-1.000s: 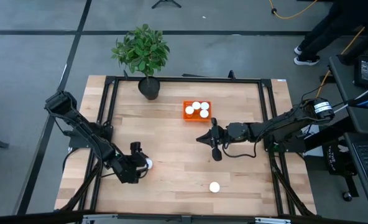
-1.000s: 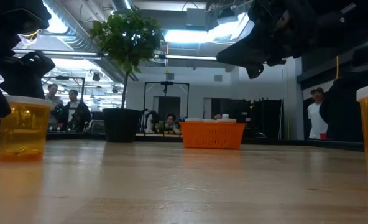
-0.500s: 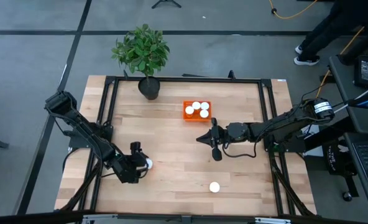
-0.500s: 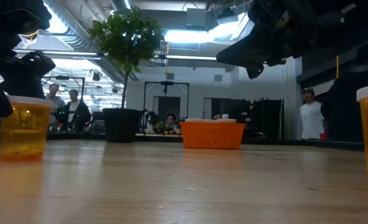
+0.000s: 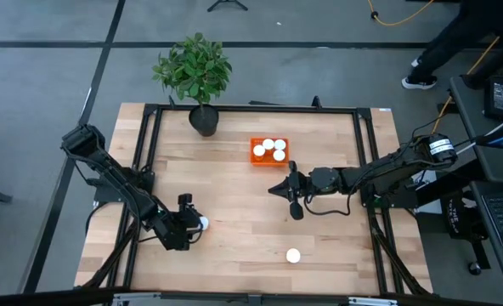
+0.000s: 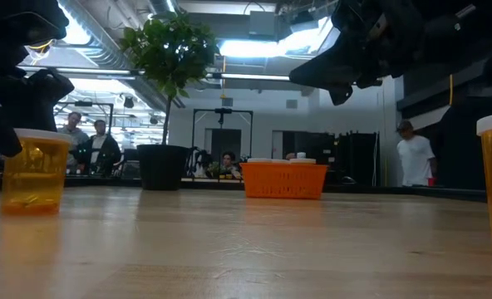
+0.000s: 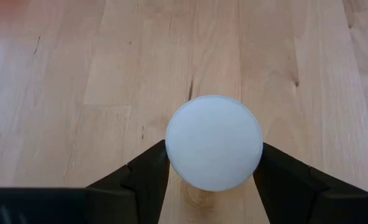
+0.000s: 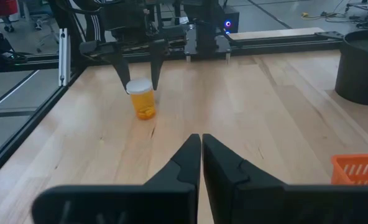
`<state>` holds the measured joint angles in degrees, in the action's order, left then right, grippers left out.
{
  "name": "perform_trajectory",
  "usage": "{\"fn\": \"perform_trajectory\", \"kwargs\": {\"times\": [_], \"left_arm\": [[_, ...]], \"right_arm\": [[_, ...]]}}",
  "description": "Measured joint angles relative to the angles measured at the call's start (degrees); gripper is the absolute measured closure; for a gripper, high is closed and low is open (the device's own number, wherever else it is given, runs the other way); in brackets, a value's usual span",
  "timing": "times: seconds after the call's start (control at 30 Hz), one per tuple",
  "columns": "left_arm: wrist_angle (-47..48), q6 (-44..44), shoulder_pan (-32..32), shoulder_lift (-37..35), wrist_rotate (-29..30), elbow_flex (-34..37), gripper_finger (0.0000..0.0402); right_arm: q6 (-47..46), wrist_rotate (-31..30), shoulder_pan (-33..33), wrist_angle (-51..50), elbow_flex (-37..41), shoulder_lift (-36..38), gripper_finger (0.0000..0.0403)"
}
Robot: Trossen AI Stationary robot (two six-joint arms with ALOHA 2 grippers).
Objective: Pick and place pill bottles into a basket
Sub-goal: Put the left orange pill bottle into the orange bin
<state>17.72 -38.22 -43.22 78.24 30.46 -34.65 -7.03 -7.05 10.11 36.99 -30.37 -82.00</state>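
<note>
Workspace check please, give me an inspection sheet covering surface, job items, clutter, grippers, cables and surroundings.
Surface: wooden table, inside a black frame.
Job's things: orange basket holds four white-capped pill bottles; one bottle stands at the left gripper; another bottle stands alone near the front edge.
Clutter: potted plant at the table's far edge.
Grippers: left gripper straddles its bottle's cap, fingers at either side; right gripper shut, empty, near the table's middle.
Cables: yellow cable on the floor; dark cables along the right arm.
Surroundings: people stand in the room behind.
</note>
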Motion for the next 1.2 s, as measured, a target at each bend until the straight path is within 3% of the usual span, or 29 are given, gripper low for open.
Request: {"fn": "perform_trajectory", "kwargs": {"times": [0.63,1.0,1.2], "left_arm": [[-0.7,2.1,0.0,0.0,0.3,0.0,0.0194],[-8.4,10.4,0.1,0.0,2.4,0.0,0.0194],[-17.3,15.8,1.6,0.0,5.6,0.0,0.0194]], "right_arm": [[0.0,0.0,0.0,0.0,0.0,0.0,0.0382],[0.0,0.0,0.0,0.0,0.0,0.0,0.0382],[0.0,0.0,0.0,0.0,0.0,0.0,0.0382]]}}
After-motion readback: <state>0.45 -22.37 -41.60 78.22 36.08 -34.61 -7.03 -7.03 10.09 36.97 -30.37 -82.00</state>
